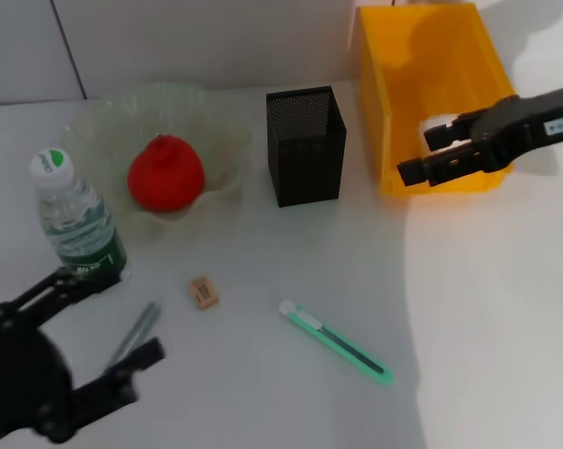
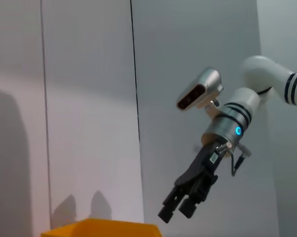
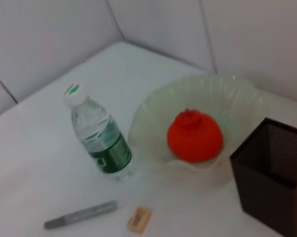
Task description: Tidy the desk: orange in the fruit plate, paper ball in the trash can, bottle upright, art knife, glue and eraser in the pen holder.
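Note:
The orange (image 1: 166, 173) lies in the clear fruit plate (image 1: 221, 126). The bottle (image 1: 76, 220) stands upright left of the plate. The black mesh pen holder (image 1: 305, 145) stands at the middle back. The eraser (image 1: 204, 293), the green art knife (image 1: 336, 341) and a grey glue stick (image 1: 137, 334) lie on the desk. My left gripper (image 1: 137, 313) is open at the front left, its fingers well above the desk. My right gripper (image 1: 429, 152) is open and empty at the front edge of the yellow trash bin (image 1: 431, 94). A white paper ball is in the bin.
The right wrist view shows the bottle (image 3: 101, 140), orange (image 3: 194, 136), pen holder (image 3: 272, 177), eraser (image 3: 138, 219) and glue stick (image 3: 82, 215). The left wrist view shows my right gripper (image 2: 180, 210) above the bin's rim (image 2: 104, 228). A white wall stands behind the desk.

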